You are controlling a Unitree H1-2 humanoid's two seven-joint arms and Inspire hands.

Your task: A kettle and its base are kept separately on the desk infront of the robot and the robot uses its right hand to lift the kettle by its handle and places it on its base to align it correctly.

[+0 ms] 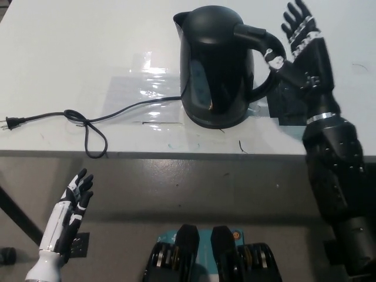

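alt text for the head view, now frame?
A black kettle stands on a white desk, its cord trailing left; the black right hand is open beside the handle. The white left hand rests open below the desk edge.

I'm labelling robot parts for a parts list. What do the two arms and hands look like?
The left hand is white with black segments on its fingers, on a white forearm. The right hand is black with pale finger markings, a silver wrist ring and a bulky black arm.

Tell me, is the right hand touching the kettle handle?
Cannot tell. In the head view the open right hand is beside the handle; one finger overlaps its outer edge, but contact is not plain.
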